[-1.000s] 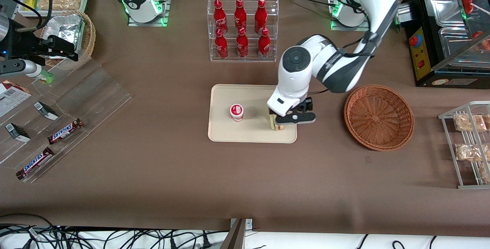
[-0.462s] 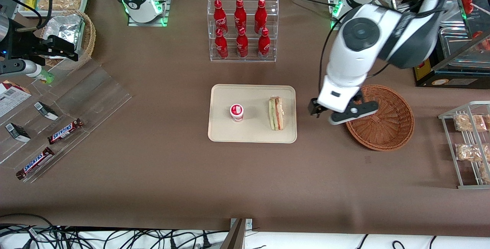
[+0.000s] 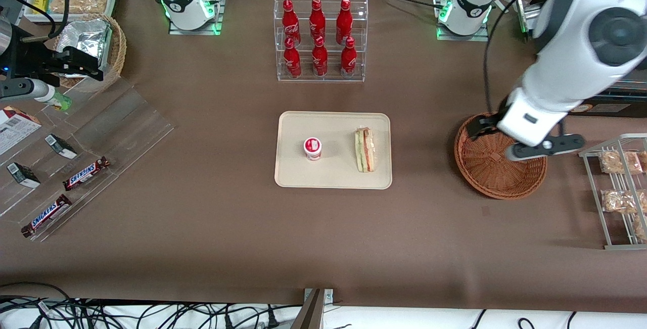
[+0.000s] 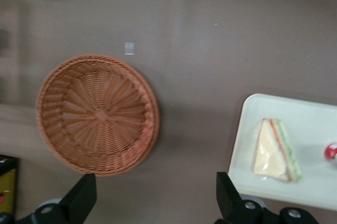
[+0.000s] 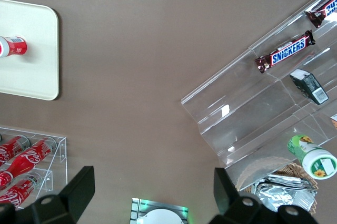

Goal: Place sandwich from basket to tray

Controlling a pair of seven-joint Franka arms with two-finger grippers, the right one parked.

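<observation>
Sandwich (image 3: 365, 149): one, lying on the tray (image 3: 293, 177) close to the tray's edge on the working arm's side, about midway along that edge. Its long axis runs from the nearer long edge of the tray toward the farther one; the green, pink and red filling stripes follow that axis. In the left wrist view the sandwich (image 4: 276, 150) shows as a white triangle with its filling edge turned toward the cup.

Tray: one, beige, in the middle of the bench, carrying two things.

Cup (image 3: 313, 148): one, small, with a red and white lid, upright on the tray, well apart from the sandwich and toward the parked arm's end.

Basket (image 3: 485, 177): one, reddish-brown wicker, on the bench beside the tray toward the working arm's end, nothing in it in the left wrist view (image 4: 97, 113).

Gripper (image 3: 510, 144): one at work, hanging above the basket, mostly over its half on the working arm's side, holding nothing. In the left wrist view the two fingers (image 4: 81, 197) stand wide apart, released.

Bottles (image 3: 317, 38): six, red, in two rows of three in a clear rack, farther from the front camera than the tray.

Snickers bars (image 3: 86, 173): two, on the clear stepped shelf at the parked arm's end of the bench.
</observation>
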